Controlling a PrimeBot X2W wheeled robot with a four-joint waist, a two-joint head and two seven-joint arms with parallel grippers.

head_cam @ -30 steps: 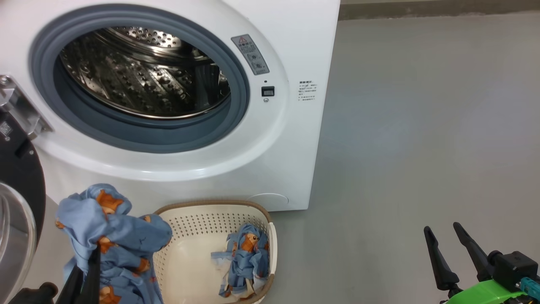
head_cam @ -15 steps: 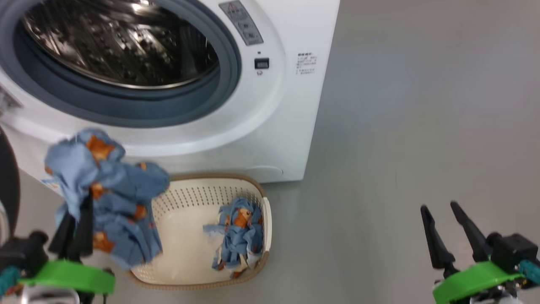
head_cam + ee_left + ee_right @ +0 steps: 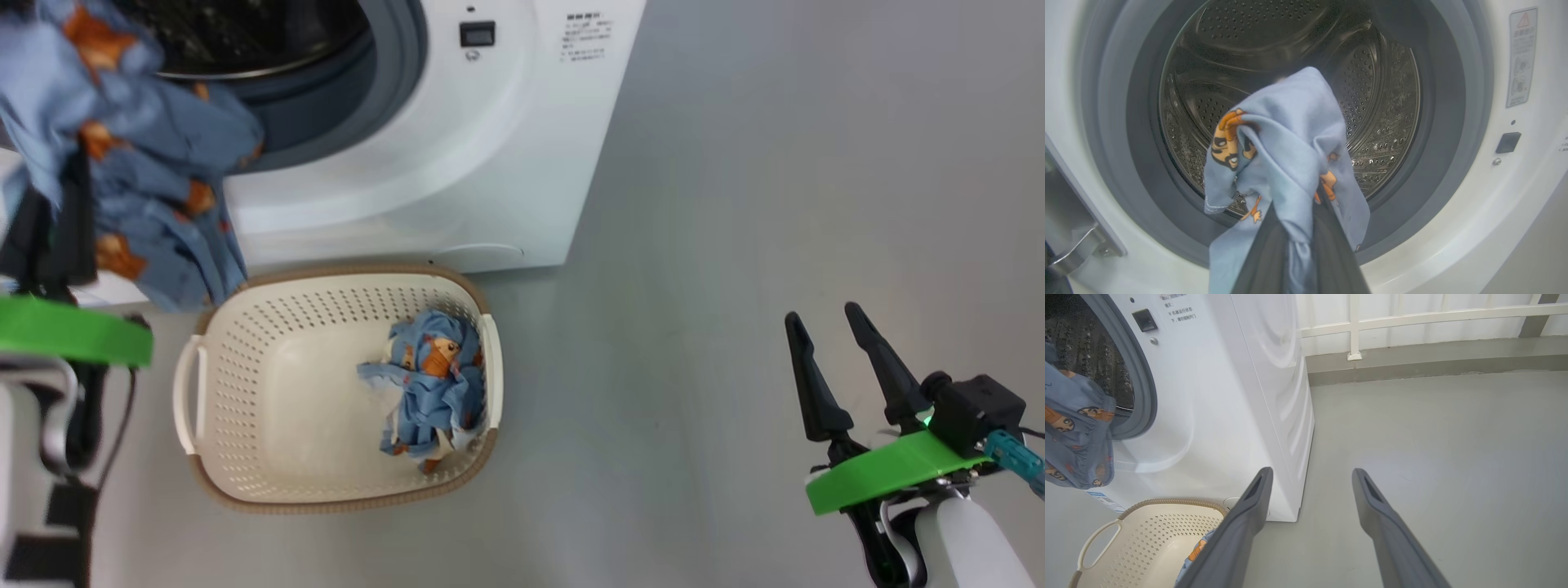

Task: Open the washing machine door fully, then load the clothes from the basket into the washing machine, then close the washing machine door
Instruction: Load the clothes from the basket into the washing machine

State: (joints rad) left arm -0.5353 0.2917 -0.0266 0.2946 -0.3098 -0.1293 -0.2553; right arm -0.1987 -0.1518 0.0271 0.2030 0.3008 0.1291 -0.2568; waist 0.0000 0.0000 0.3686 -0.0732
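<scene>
Two dark fingers of the left claw pinch a bunched blue garment just before the washing machine mouth; the right claw hangs spread, empty, off to the machine's side. Likely soft, light, floppy: take thick folds. More clothes lie in the basket at the machine's foot

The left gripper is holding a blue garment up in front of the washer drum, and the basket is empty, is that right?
No, the basket is not empty: the head view shows a bundle of blue clothes lying against its right wall. The left gripper does hold a blue garment in front of the drum.
</scene>
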